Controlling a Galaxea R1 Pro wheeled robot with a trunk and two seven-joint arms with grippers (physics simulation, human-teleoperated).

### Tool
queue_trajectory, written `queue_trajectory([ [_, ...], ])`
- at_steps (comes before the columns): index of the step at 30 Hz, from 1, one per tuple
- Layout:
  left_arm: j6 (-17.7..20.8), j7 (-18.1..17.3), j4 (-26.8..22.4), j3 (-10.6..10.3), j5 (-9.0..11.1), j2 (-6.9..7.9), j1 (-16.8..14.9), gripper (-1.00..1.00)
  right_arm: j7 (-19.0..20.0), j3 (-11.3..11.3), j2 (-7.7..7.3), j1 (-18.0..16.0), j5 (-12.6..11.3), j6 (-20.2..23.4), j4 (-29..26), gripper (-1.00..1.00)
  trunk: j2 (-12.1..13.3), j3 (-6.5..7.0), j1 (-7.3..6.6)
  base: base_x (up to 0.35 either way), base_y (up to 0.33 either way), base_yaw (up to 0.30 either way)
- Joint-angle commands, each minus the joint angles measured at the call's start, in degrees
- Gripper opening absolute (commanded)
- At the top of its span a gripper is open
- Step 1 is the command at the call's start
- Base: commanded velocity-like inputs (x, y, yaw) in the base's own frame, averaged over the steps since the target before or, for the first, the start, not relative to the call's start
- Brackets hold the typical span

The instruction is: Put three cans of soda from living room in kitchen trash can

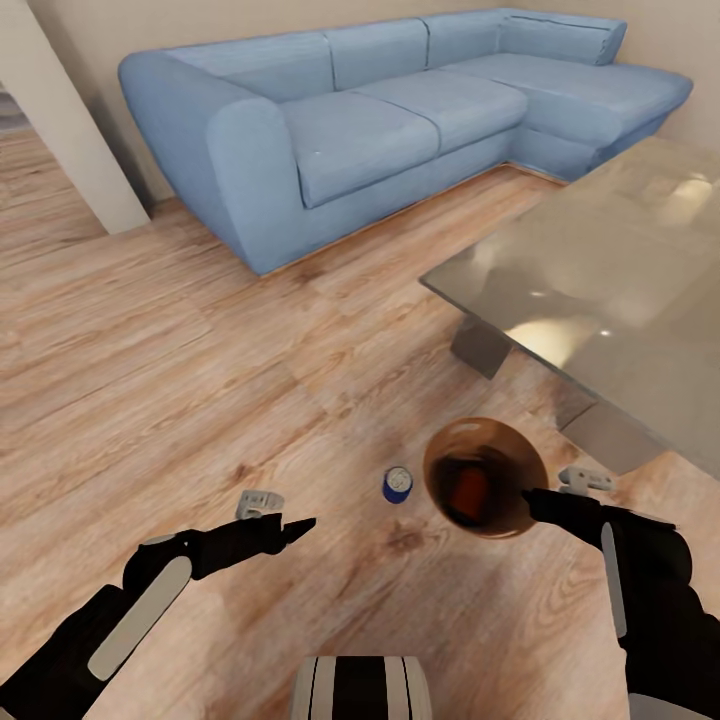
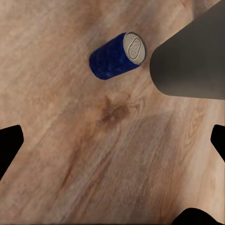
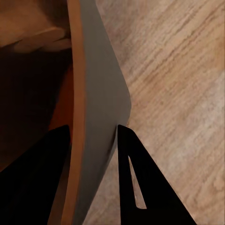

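Right gripper [image 1: 535, 497] clamped on bin [image 1: 500, 525] rim; left gripper [image 1: 300, 524] parted, empty. Rim pinch looks thin, so bin could tip onto blue can [image 1: 397, 484] standing just beside it.

Dark blue soda can [image 1: 397, 485] stands upright on wood floor, at 9 o'clock just beside the trash can [image 1: 508, 523]; an orange can [image 1: 470, 490] lies inside.

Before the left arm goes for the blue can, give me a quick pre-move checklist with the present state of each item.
1. Blue can upright on the floor: ok.
2. Left tool empty and open: ok, per the left wrist view.
3. Right tool clamped on the trash can rim: ok, rim wall sits between its fingers.
4. Orange can already inside the trash can: ok.
5. Second orange can inside: cannot tell.
6. Gap between blue can and trash can: narrow, not ok.
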Motion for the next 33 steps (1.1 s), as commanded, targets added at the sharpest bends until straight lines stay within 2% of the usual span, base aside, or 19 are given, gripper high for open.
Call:
queue_trajectory([
  [1, 0.0, 0.0, 0.0, 0.0, 0.0, 0.00, 0.0, 1.00, 0.0, 0.0, 0.02, 0.0, -0.6, 0.1, 0.0, -1.00, 0.0, 0.00, -0.01, 0.000, 0.107, 0.000],
  [7, -0.1, 0.0, 0.2, 0.0, 0.0, 0.01, 0.0, 1.00, 0.0, -0.1, 0.39, 0.0, -0.6, 0.1, 0.0, -1.00, 0.0, 0.08, -0.01, 0.000, 0.021, -0.127],
  [24, 0.0, 0.0, 0.2, 0.0, 0.0, 0.02, 0.0, 1.00, 0.0, -0.1, 0.44, 0.0, -0.6, 0.1, 0.0, -1.00, 0.0, 0.60, -0.01, 0.001, 0.001, -0.229],
  [33, 0.0, 0.0, 0.2, 0.0, 0.0, 0.09, 0.0, 1.00, 0.0, -0.1, 0.44, 0.0, -0.6, 0.1, 0.0, -1.00, 0.0, 0.88, -0.01, 0.194, 0.168, -0.231],
])
